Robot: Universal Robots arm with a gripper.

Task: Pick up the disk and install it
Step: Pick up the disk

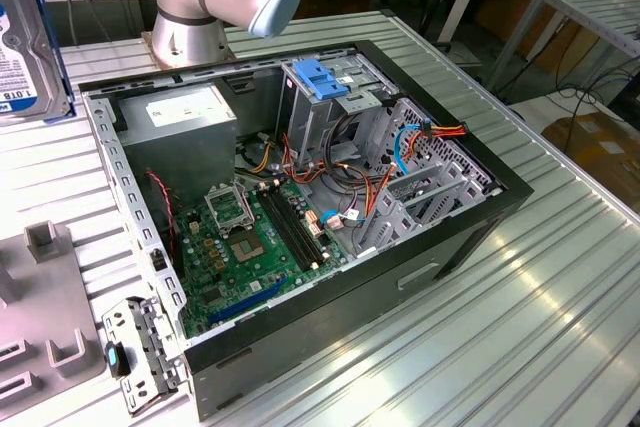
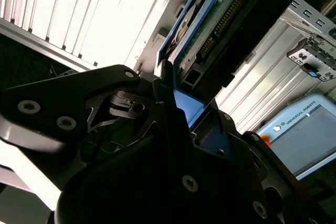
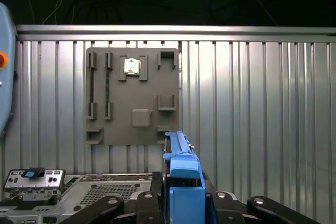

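The disk [image 1: 27,43], silver with a white and blue label and blue side rails, hangs upright above the table at the exterior view's far left, apart from the open computer case [image 1: 480,209]. In the first wrist view the disk [image 3: 179,153] shows edge-on, its blue rail rising between the black fingers of my gripper [image 3: 182,192]. In the second wrist view the gripper [image 2: 176,106] is shut on the disk [image 2: 220,19], whose connector end and blue rail stick out past the fingertips.
Inside the case stand a grey drive cage with a blue latch [image 1: 318,80], a power-supply box [image 1: 185,112] and the green motherboard [image 1: 235,237] with loose cables. A grey fixture plate [image 3: 134,95] and a small metal bracket [image 1: 135,357] lie on the ribbed table beside the case.
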